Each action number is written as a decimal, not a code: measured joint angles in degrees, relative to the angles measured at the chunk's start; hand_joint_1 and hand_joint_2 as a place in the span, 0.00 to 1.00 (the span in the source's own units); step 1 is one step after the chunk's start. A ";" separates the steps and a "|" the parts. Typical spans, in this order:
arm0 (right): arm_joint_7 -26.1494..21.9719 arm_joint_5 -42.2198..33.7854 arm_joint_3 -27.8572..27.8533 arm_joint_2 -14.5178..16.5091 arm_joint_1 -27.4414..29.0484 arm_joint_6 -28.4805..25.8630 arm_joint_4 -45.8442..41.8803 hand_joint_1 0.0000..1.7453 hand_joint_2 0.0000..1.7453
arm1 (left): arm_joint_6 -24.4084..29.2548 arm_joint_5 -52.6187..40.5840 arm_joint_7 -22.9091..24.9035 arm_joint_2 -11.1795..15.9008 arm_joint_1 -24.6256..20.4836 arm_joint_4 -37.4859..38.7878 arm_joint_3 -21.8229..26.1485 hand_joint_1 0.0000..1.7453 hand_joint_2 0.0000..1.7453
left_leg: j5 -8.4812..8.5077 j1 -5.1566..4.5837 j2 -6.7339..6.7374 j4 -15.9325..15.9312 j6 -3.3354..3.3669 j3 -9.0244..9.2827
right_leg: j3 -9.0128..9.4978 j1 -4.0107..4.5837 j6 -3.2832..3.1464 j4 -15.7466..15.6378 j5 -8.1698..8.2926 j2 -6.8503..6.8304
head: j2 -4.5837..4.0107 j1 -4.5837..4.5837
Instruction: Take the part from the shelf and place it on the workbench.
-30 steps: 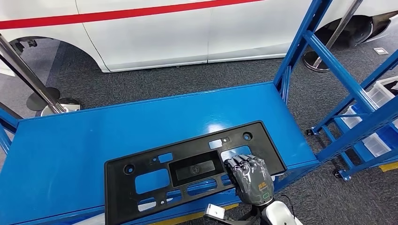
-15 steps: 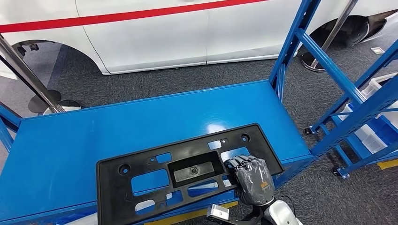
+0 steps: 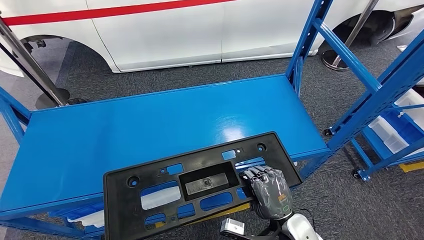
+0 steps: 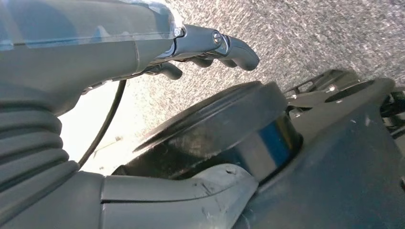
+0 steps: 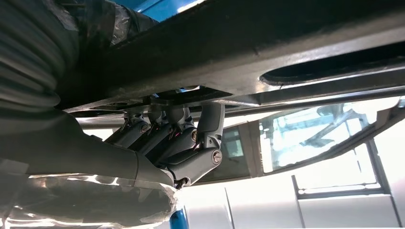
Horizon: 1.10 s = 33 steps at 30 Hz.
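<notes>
Black part (image 3: 200, 187) gripped at near edge by right robot hand (image 3: 270, 192), overhanging blue shelf (image 3: 150, 120), left robot hand (image 4: 210, 47) apparently empty, fingers open.

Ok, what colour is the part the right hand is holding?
Black. The part, gripped by the right hand, shows best in the head view, against the blue shelf.

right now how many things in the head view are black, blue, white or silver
black: 1, the plastic part, held by the right hand
blue: 2, the shelf and the rack beside it
white: 2, the car and the bin in the rack
silver: 2, the two poles
total: 7
</notes>
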 joint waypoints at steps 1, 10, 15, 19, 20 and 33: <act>-0.13 -0.15 0.01 0.00 -0.04 0.03 0.00 0.97 1.00 | 0.00 -0.03 -0.03 -0.02 0.00 0.00 0.00 0.00 1.00 | 0.30 0.07 0.06 -0.12 0.49 -0.42 | -0.18 -0.05 0.36 -0.01 0.24 0.01 | 0.00 0.02; -1.18 -3.22 0.82 1.10 -2.96 1.30 1.49 0.97 1.00 | -0.21 -0.08 -0.06 -0.11 -0.72 -0.04 0.00 0.00 1.00 | 4.61 -0.86 1.00 0.62 3.00 -5.81 | -0.95 0.05 0.65 13.03 -7.34 0.23 | 0.00 0.04; -1.50 -4.40 1.31 2.50 -4.97 1.71 2.91 0.97 1.00 | -0.18 -0.07 0.22 -0.39 -1.08 -0.07 0.00 0.00 1.00 | 6.26 -1.18 0.91 1.18 2.05 -7.38 | 8.04 0.96 -1.45 -1.09 -6.04 0.33 | 0.00 0.03; -1.64 -4.78 1.63 3.96 -6.30 1.81 4.13 0.97 1.00 | -0.15 -0.09 0.52 -0.25 -1.33 -0.07 0.00 0.00 1.00 | 3.42 -1.33 0.67 3.24 0.74 -8.72 | 6.44 0.23 -2.64 -2.69 -3.79 -0.12 | 0.00 0.03; -1.69 -4.85 1.68 4.26 -6.45 1.82 4.42 0.97 1.00 | -0.15 -0.10 0.53 -0.22 -1.40 -0.07 0.00 0.00 1.00 | 0.61 -1.15 0.59 5.74 0.42 -9.27 | 5.67 0.18 -2.86 -2.78 -3.09 -0.26 | 0.00 0.02; -1.93 -5.02 2.24 5.36 -6.97 1.68 6.44 0.97 1.00 | 0.25 -0.99 1.51 -0.23 -0.23 -0.07 -0.02 0.00 1.00 | -0.28 0.25 0.23 -0.65 0.98 0.84 | -3.54 0.25 -0.04 0.29 2.86 -0.02 | 0.00 0.06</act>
